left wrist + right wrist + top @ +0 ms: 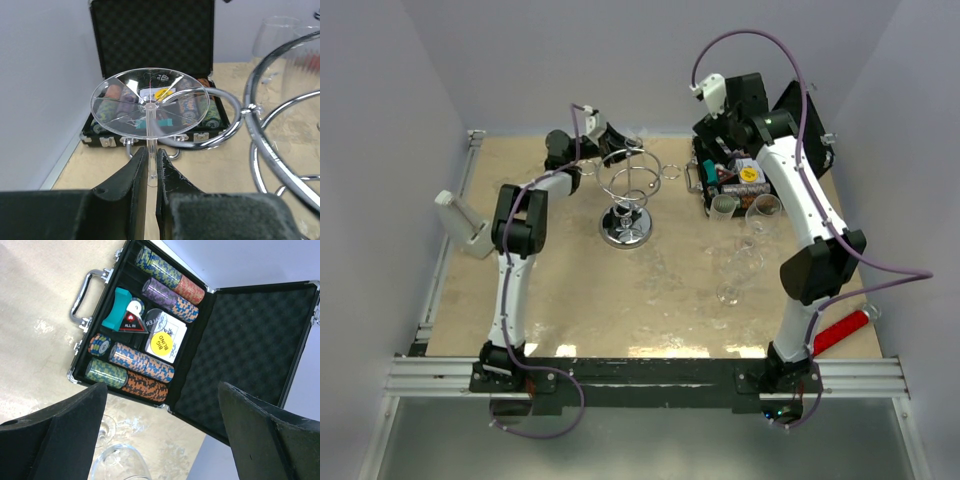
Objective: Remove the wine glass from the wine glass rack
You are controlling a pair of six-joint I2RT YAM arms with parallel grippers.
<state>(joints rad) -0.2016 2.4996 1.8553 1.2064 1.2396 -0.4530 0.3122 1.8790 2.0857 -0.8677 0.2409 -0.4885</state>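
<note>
The wine glass rack (628, 196) is a chrome wire stand with a round mirror base, left of the table's centre. My left gripper (616, 150) is at its top ring from the far left. In the left wrist view the left gripper (150, 152) is shut on the thin stem of a clear wine glass (150, 102). The round foot of the glass faces the camera, against a wire loop of the rack (260, 125). I cannot tell whether the stem is still inside the loop. My right gripper (717, 128) is open and empty, raised over the black case, and also shows in the right wrist view (160, 390).
An open black case of poker chips (735, 180) stands at the back right and also shows in the right wrist view (145, 340). Clear glasses (763, 212) (738, 268) stand and lie in front of it. A red tube-shaped container (840, 330) lies at the right edge. A white object (465, 225) leans at the left.
</note>
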